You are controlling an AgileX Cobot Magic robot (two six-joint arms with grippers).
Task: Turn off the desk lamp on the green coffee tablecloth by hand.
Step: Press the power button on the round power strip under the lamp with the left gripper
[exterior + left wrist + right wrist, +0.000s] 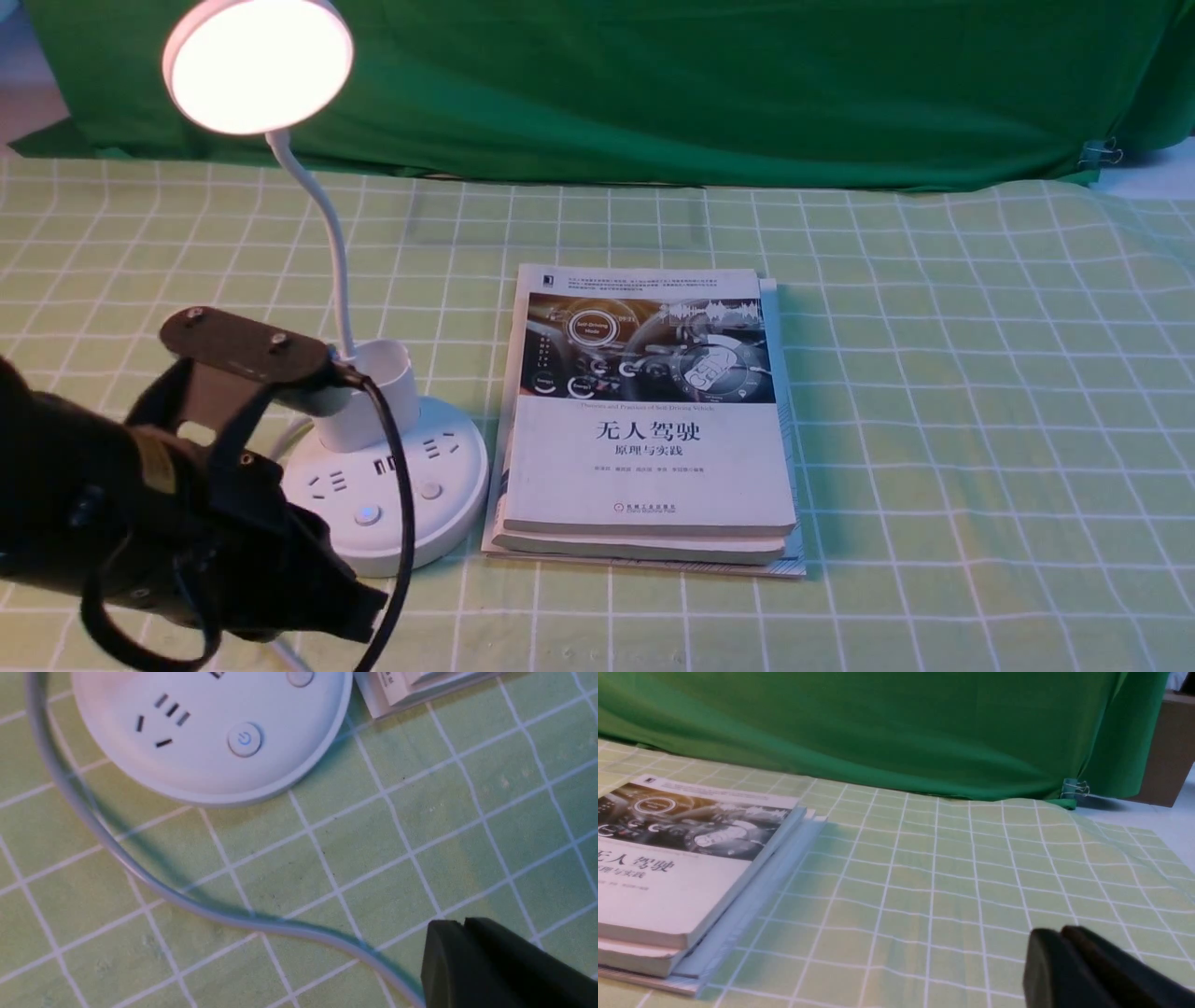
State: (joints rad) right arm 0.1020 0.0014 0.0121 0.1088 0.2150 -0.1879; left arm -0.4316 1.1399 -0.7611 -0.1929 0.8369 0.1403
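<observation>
White desk lamp [258, 65] glowing beyond the left pincer [460, 942], its fingers pressing together, cup-shaped holder [385, 373] gripping the lamp's neck [329, 233], other contents indeterminable.

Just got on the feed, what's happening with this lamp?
The left arm's tool hovers near the lamp's base, fingertips together, holding nothing and off the power button. The desk lamp is lit, so it isn't turned off yet. The right tool is also closed and empty, near the books.
</observation>
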